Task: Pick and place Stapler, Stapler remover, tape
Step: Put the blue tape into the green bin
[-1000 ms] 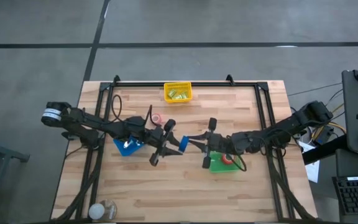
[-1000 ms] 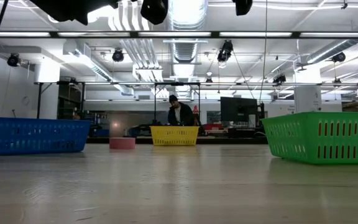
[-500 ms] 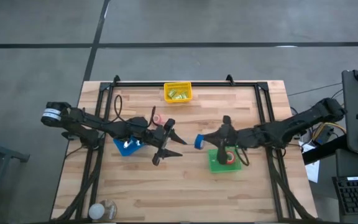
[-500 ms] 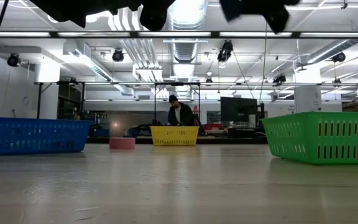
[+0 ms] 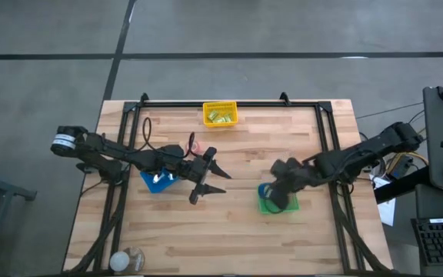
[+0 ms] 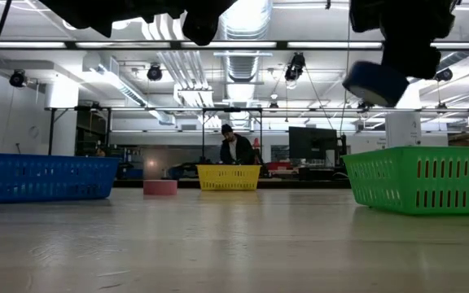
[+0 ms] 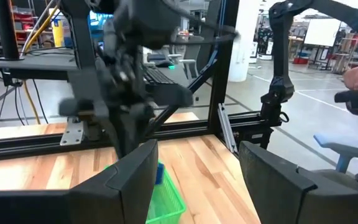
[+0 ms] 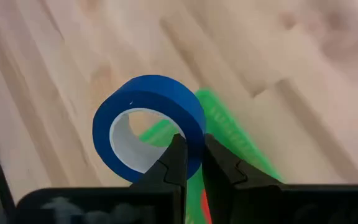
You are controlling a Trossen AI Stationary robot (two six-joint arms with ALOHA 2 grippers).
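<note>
The right gripper (image 8: 191, 163) is pinching the wall of a blue tape roll (image 8: 149, 126) between its two dark fingers, one inside the ring and one outside, and is holding it in the air directly above the green basket (image 5: 277, 203) on the right half of the wooden table (image 5: 229, 231). In the low view the roll is hanging tilted beneath the arm, clear of the basket's rim, with the green mesh wall standing below and to its right. In the right wrist view a strip of the green basket is showing under the roll, with a touch of red inside it.

The left gripper (image 5: 208, 178) is hovering near the table's centre, just right of the blue basket (image 5: 158, 181), its jaws spread wide and holding nothing; in the left wrist view its two fingers (image 7: 129, 180) are standing well apart, looking across at the right arm and the green basket.

A pinkish tape roll (image 6: 160, 187) is lying flat on the table between the blue basket and the yellow basket (image 5: 220, 114), which is sitting at the far edge with small items inside. A clear jar (image 5: 127, 261) is standing at the near left corner. A person (image 6: 235, 148) is showing in the room beyond the table, behind the yellow basket.
</note>
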